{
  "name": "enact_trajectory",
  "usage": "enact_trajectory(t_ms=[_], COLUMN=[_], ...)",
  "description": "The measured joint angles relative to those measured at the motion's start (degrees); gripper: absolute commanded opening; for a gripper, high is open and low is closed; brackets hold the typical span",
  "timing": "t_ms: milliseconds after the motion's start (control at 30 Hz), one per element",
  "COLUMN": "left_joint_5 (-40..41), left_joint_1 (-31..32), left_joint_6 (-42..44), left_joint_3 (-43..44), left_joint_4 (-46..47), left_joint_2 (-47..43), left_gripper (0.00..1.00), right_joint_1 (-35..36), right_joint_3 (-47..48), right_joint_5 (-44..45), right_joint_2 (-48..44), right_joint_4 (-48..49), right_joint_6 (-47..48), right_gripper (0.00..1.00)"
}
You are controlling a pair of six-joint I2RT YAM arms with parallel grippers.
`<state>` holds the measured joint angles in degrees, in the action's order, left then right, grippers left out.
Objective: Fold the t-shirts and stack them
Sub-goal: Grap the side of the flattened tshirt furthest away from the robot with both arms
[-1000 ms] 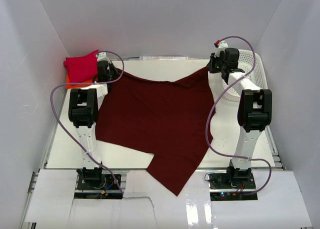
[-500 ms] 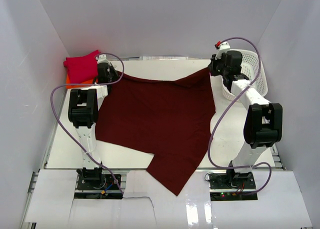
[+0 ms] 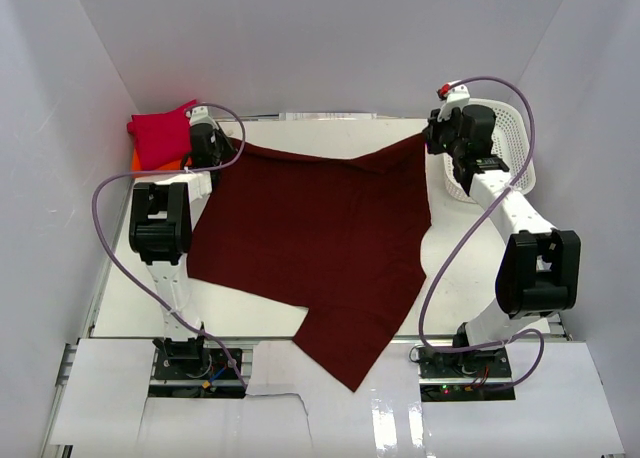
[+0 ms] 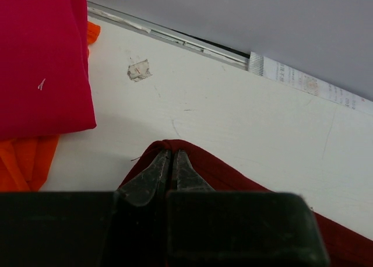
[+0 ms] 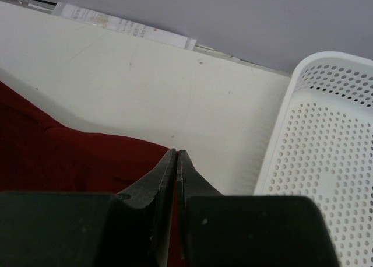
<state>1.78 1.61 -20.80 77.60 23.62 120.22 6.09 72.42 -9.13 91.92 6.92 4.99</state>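
The dark maroon t-shirt (image 3: 310,248) lies spread over the table, its lower corner hanging past the near edge. My left gripper (image 3: 222,148) is shut on the shirt's far left corner (image 4: 192,162), pinched between its fingertips (image 4: 172,155). At the far right, my right gripper (image 3: 430,138) is shut on the maroon shirt's other far corner (image 5: 87,162). A folded crimson t-shirt (image 3: 160,135) lies on a folded orange t-shirt (image 3: 140,160) at the far left corner; both also show in the left wrist view, crimson (image 4: 41,57) over orange (image 4: 23,162).
A white mesh basket (image 3: 495,148) stands at the far right beside the right gripper, also seen as the basket (image 5: 326,156) in the right wrist view. A small paper scrap (image 4: 139,70) lies on the table (image 3: 450,268) near the back wall.
The right gripper has lifted the maroon shirt's far right corner higher. The right arm swung to the right; its elbow now stands lower right.
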Motion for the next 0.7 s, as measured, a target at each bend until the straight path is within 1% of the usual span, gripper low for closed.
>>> enact_trajectory(t_ms=[367,700], left_joint_5=[0.0,-0.1], left_joint_1=[0.0,0.0], left_joint_6=[-0.2,-0.2], left_joint_3=[-4.5,-6.3], left_joint_4=[0.1,0.2], left_joint_2=[-3.9,-5.6], left_gripper=[0.00,0.00], right_joint_1=[0.6,3.6], right_joint_3=[-8.4,-11.8], right_joint_5=[0.0,0.8], right_joint_2=[-4.6,-8.9], right_joint_4=[-0.4,-0.7], right_joint_6=[-0.1,-0.3], right_gripper=[0.08,0.08])
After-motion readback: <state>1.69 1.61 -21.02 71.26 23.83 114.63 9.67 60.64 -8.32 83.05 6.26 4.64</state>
